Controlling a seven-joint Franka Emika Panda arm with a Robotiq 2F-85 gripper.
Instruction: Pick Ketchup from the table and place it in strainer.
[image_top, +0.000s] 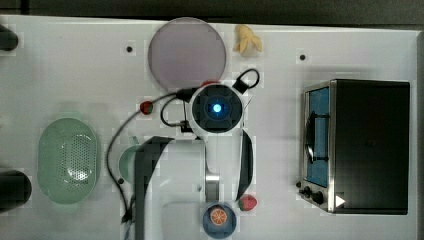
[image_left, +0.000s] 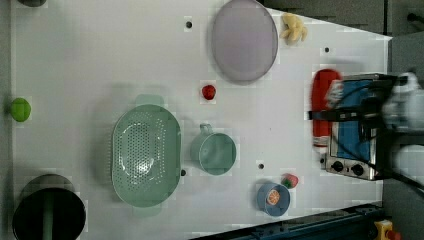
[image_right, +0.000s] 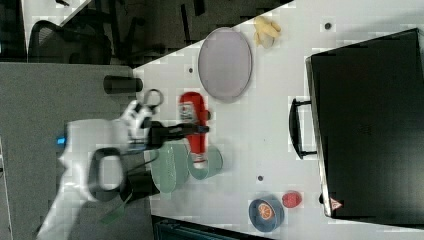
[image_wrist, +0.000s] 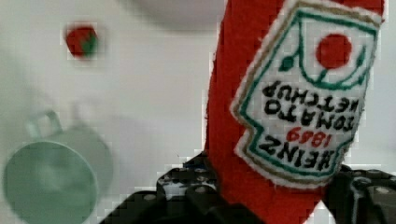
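The Ketchup (image_wrist: 261, 93) is a red soft bottle with a white "Heinz Tomato Ketchup" label. My gripper (image_wrist: 275, 191) is shut on its lower body, one black finger on each side. In the left view the Ketchup (image_left: 322, 107) hangs in the air before the oven, held by the gripper (image_left: 325, 116). The right view shows the Ketchup (image_right: 194, 125) lifted above the table with the gripper (image_right: 196, 129) across its middle. In the top view my wrist covers all but a red sliver of the Ketchup (image_top: 210, 82). The mint-green strainer (image_top: 67, 160) (image_left: 145, 155) lies empty at the top view's left, well away.
A green cup (image_left: 214, 152) stands between the strainer and my arm. A strawberry (image_left: 208, 92) lies near a grey-purple plate (image_left: 244, 40). A toaster oven (image_top: 357, 145) fills the top view's right. A blue bowl (image_top: 219, 219) with an orange slice and a second strawberry (image_top: 247, 202) sit near the front.
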